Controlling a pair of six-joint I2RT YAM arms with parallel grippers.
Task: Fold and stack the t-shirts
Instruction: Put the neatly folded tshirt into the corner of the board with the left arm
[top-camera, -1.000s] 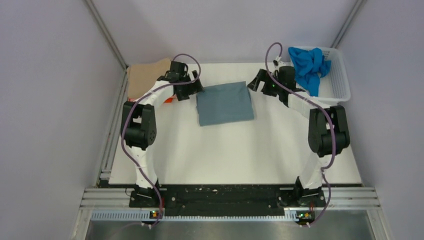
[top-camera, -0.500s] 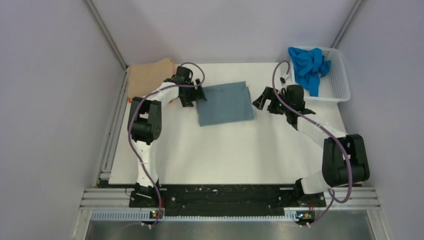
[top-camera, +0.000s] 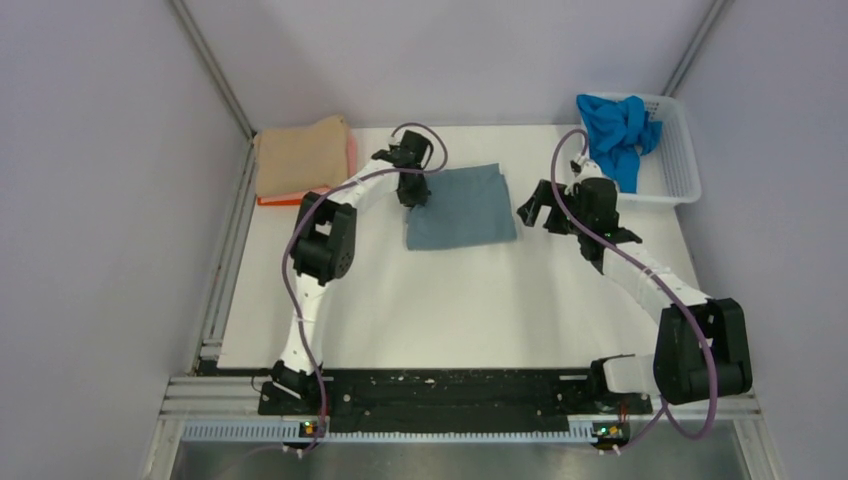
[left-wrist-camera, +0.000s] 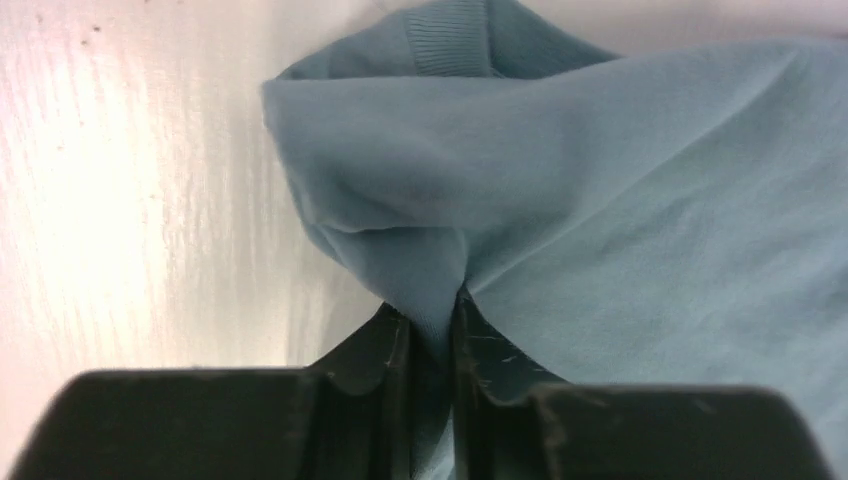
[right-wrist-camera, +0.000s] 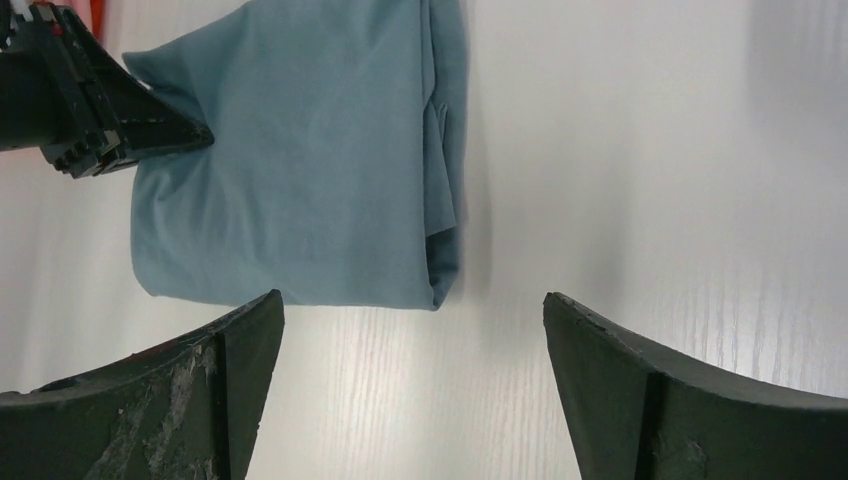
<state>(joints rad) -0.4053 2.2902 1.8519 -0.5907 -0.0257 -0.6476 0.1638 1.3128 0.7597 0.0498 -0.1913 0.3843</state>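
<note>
A folded dusty grey-blue t-shirt (top-camera: 462, 206) lies on the white table (top-camera: 460, 300) at the back middle. My left gripper (top-camera: 414, 195) is shut on the shirt's left edge, about midway along, and a pinch of its cloth (left-wrist-camera: 425, 290) bunches up between the two fingers. My right gripper (top-camera: 534, 208) hovers open just right of the shirt (right-wrist-camera: 300, 160), nothing between its fingers (right-wrist-camera: 620, 380). A folded tan t-shirt (top-camera: 300, 155) tops a stack at the back left, with an orange edge (top-camera: 275, 200) showing beneath it. A bright blue t-shirt (top-camera: 615, 135) is heaped in the basket.
The white mesh basket (top-camera: 675, 160) stands at the back right corner. Grey walls close in the table on both sides and behind. A black rail (top-camera: 450, 390) runs along the near edge by the arm bases.
My left gripper closed on the grey-blue shirt's left edge and shifted right, nudging the shirt that way. My right arm swung out to the right and a little nearer, still open.
</note>
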